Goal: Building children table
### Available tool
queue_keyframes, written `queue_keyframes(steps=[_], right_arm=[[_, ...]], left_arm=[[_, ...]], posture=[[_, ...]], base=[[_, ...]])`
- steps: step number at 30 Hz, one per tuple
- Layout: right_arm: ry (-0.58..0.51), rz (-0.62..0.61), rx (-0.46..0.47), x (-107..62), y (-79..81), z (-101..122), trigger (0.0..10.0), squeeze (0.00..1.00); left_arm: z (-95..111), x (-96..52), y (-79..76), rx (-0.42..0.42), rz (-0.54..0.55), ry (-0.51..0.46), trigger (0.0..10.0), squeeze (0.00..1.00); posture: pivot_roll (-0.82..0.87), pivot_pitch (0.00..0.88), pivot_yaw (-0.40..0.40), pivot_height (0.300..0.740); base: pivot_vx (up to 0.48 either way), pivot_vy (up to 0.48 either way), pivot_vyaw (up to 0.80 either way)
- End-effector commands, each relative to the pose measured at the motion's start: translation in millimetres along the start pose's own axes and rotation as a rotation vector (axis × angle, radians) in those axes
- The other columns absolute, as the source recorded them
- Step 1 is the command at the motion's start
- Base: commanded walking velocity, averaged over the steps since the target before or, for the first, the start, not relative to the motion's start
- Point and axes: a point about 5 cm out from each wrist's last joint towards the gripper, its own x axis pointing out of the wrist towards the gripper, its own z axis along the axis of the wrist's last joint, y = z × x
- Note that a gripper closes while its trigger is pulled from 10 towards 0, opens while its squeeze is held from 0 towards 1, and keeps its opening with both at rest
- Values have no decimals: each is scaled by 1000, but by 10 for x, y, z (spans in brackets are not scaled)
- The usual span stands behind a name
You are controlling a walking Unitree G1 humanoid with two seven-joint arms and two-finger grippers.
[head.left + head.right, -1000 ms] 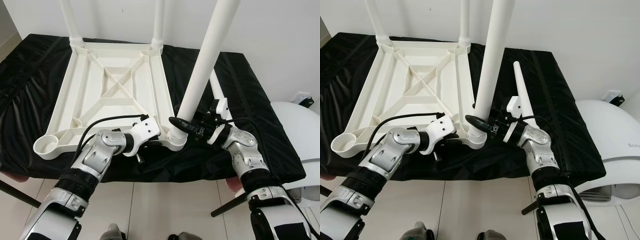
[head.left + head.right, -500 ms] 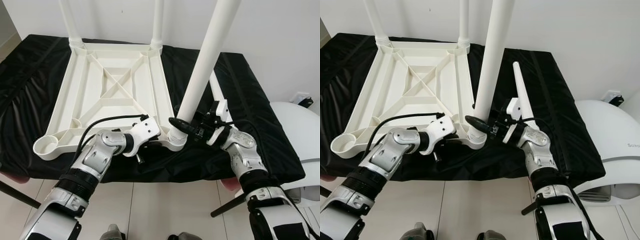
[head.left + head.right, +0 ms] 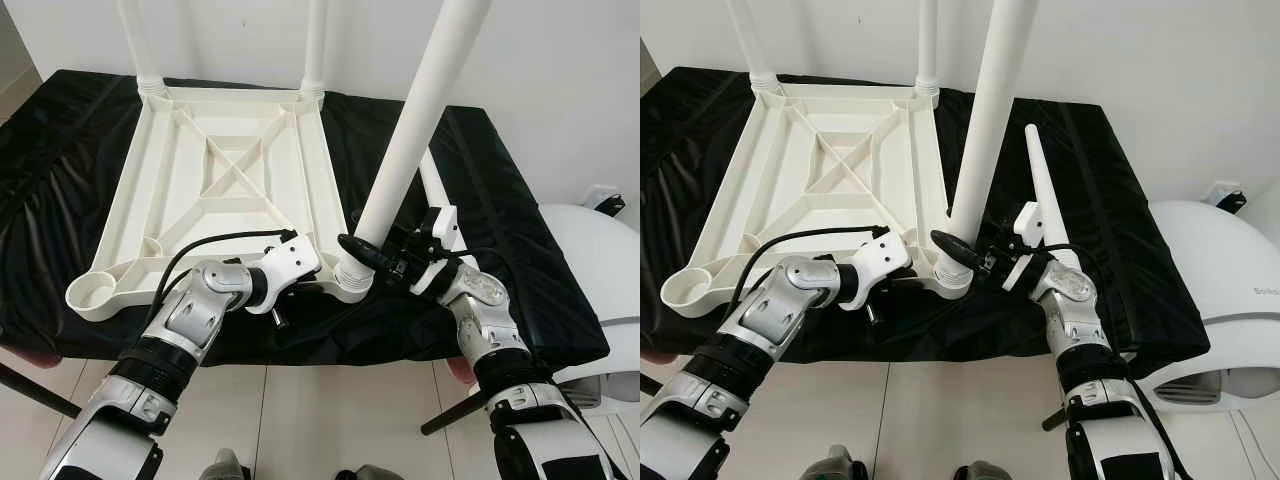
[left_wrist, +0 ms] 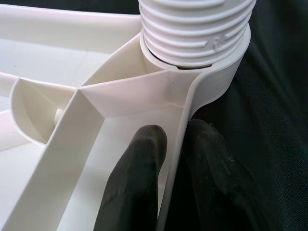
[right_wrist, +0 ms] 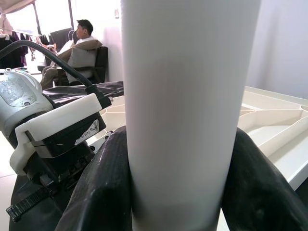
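The white tabletop (image 3: pixel 225 190) lies upside down on a black cloth (image 3: pixel 500 200), ribs up, with two legs already standing in its far corners and an empty socket (image 3: pixel 93 291) at the near left one. The left gripper (image 4: pixel 168 159) pinches the tabletop's near rim just beside the near right socket (image 3: pixel 352 282), one finger inside the wall and one outside, seemingly to keep the frame from shifting. To its right a third leg (image 3: pixel 415 125) stands tilted in that socket, its threaded end (image 4: pixel 195 29) only partly seated. The right gripper (image 3: pixel 365 252) is clamped around the leg low down, probably to twist it home. A fourth leg (image 3: pixel 1045 200) lies on the cloth farther right.
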Motion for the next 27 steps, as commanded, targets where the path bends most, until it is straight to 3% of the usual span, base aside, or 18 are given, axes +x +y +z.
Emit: queue_keyframes(steps=[1,18,27], right_arm=[[175,-49,118,-205,104,-382,10000,0],[186,-13,54,-152,221,-396,10000,0],[195,-33,74,-169,216,-423,10000,0]], left_arm=[[76,1,14,24,22,-29,10000,0],[80,-9,11,17,27,-33,10000,0],[76,-14,13,18,27,-31,10000,0]], posture=[[30,51,-37,740],[31,64,-42,740],[32,68,-40,740]], base=[[0,0,0],[0,0,0],[0,0,0]])
